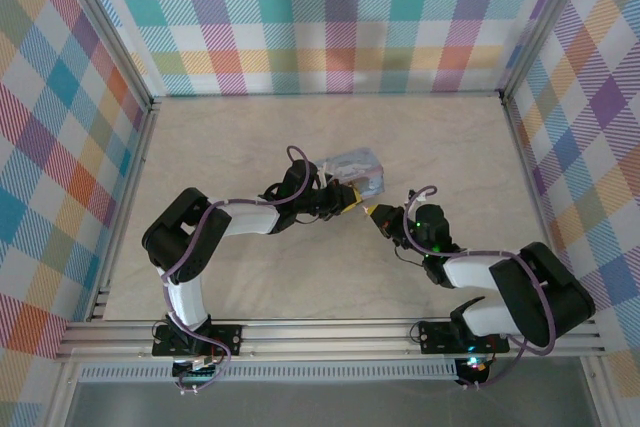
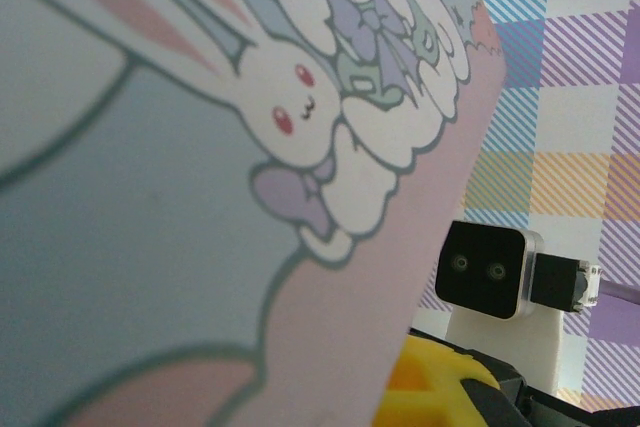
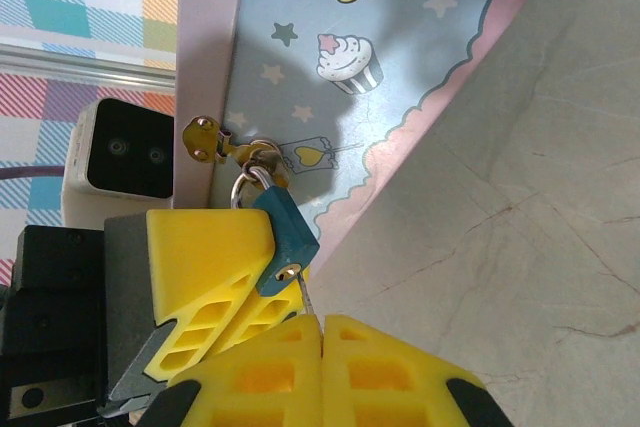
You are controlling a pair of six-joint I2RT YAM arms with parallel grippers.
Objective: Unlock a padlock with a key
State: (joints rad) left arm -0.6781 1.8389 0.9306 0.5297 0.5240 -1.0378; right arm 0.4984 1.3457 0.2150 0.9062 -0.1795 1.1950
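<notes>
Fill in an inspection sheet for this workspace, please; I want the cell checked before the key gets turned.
Surface: pale marbled tabletop, bare where it shows.
Job's things: padlock hangs by its shackle from the clasp of a light-blue cartoon tin; key meets its keyhole end.
Clutter: nothing seen.
Grippers: right claw shut on the key; left claw shut, one yellow finger against the padlock, grip unclear.
Cables: purple cables run along both arms; no snag seen.
Surroundings: plaid walls, aluminium frame.
</notes>
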